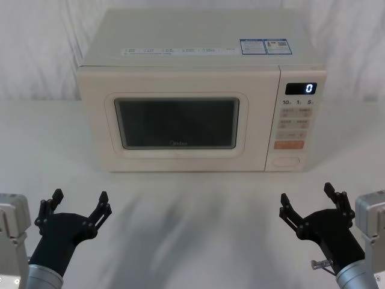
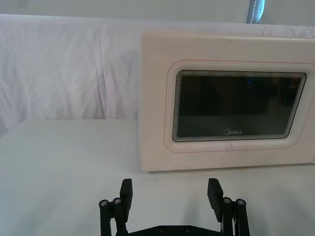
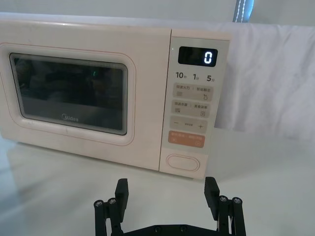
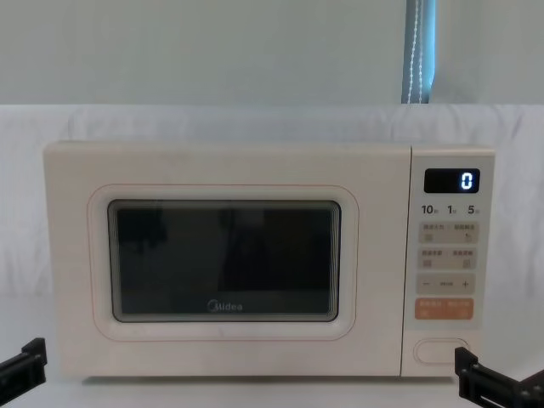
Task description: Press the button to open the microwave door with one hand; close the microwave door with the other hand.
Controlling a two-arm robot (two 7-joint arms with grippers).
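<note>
Two open grippers wait before a shut microwave

Both arms hover low over the white table (image 1: 192, 217), well short of the microwave. The left gripper (image 1: 78, 205) sits at the near left with its fingers spread wide; the right gripper (image 1: 310, 201) mirrors it at the near right, fingers equally parted and holding nothing. The microwave door (image 1: 177, 120) is flush and closed. The button (image 1: 286, 161) sits at the bottom of the control strip (image 1: 295, 120), just under the orange key (image 1: 289, 144), untouched. The display (image 1: 301, 88) reads 0.
</note>
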